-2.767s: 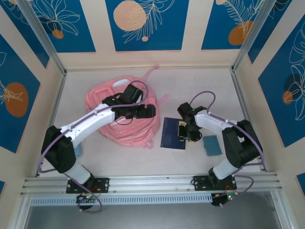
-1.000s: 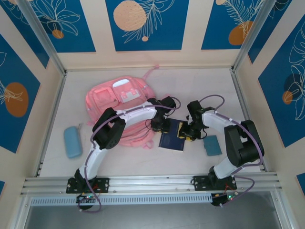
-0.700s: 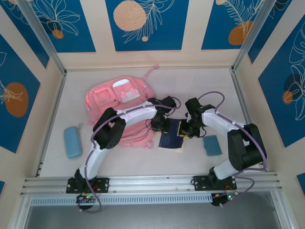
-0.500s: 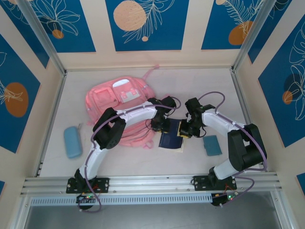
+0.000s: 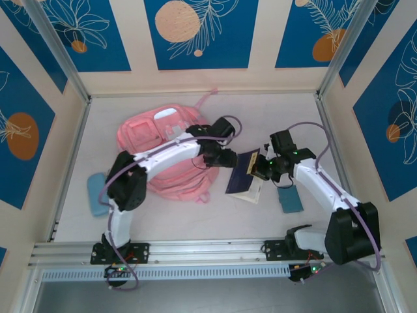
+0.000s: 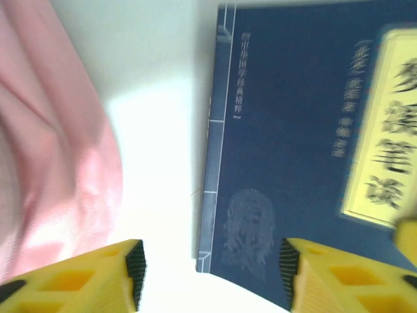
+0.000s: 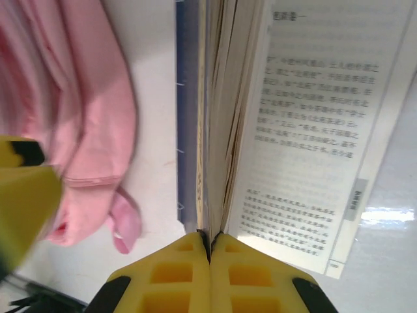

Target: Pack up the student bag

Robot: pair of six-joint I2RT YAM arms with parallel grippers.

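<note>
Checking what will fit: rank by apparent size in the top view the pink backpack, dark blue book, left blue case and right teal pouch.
1. pink backpack
2. dark blue book, held up nearer the camera
3. blue case, then the smaller teal pouch; the case is partly hidden by the left arm.

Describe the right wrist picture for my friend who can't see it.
The right claw pinches the edge of a blue book, open to a page of print. The pink student bag lies to the left on the white table.
</note>
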